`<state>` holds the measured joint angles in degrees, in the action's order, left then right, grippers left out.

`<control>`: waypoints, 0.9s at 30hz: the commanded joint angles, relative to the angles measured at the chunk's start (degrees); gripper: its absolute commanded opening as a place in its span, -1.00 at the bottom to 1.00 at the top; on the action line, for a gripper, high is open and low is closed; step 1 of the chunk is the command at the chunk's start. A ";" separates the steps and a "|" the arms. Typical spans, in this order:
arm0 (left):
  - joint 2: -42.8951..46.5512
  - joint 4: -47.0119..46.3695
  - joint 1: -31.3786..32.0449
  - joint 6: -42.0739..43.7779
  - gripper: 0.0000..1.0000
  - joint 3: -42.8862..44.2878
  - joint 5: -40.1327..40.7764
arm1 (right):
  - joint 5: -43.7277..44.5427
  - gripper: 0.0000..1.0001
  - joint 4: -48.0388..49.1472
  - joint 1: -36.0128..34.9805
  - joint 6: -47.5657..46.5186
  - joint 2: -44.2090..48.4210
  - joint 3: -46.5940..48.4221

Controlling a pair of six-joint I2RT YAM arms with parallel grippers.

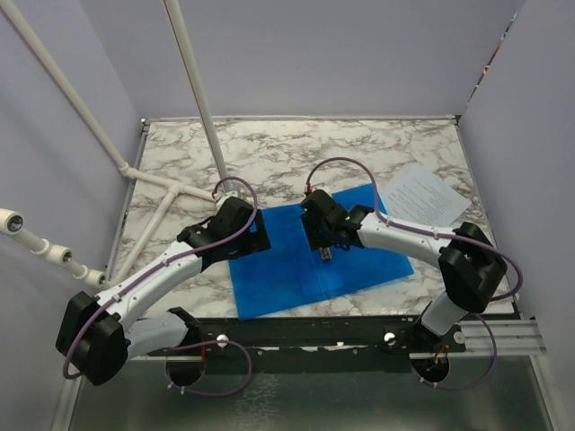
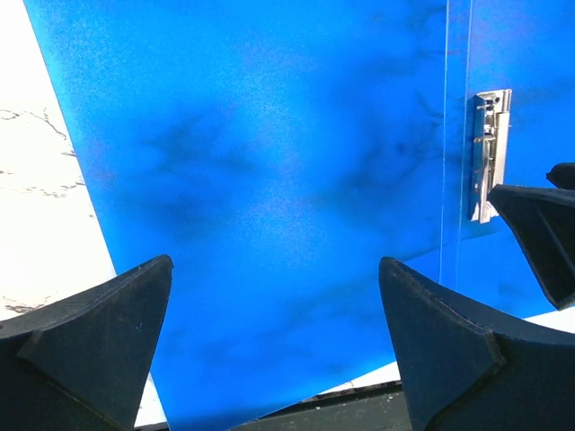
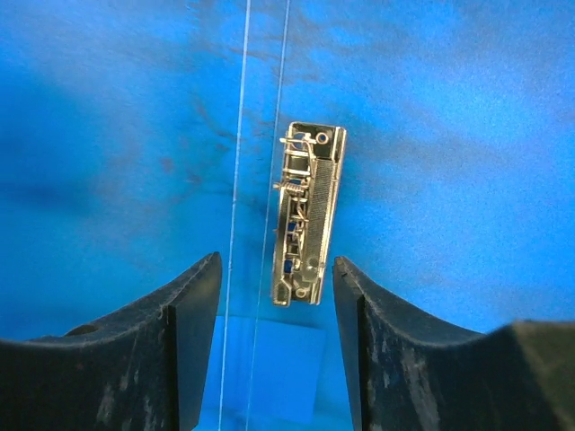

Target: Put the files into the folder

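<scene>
The right gripper [image 3: 276,266] hovers half parted astride the small silver metal clip [image 3: 307,211], gripping nothing. The left gripper [image 2: 276,262] gapes wide above the open, flat bright blue plastic folder [image 1: 278,280]. The white printed paper files [image 1: 424,193] lie outside it on the marble table [image 1: 296,153], near its far right corner. An off-centre pinch could slip off the clip and skid the glossy folder.

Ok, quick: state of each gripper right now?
Left gripper: open, empty, over the folder.
Right gripper: open, holding nothing, straddling the near end of the metal clip.
</scene>
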<state>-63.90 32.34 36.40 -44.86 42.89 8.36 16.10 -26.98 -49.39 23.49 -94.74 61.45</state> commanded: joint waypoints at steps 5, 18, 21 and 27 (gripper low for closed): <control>0.33 0.80 -0.08 1.08 0.97 2.66 -0.93 | -2.47 0.12 -3.29 -0.45 2.02 6.46 -0.97; -11.11 -6.26 4.78 -0.47 0.90 1.80 -0.89 | -2.16 -0.20 -6.15 -1.88 4.74 5.44 -2.32; -13.21 -6.94 5.60 -0.66 0.90 1.01 0.59 | -2.13 -0.28 -6.15 -2.48 5.07 3.73 -1.93; -15.49 -8.66 5.88 -1.14 0.89 -1.74 1.35 | -1.75 -0.39 -6.27 -3.67 5.42 0.17 -0.23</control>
<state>-78.22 25.56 41.76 -45.21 43.40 7.49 14.52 -31.53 -52.14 28.03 -92.16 59.53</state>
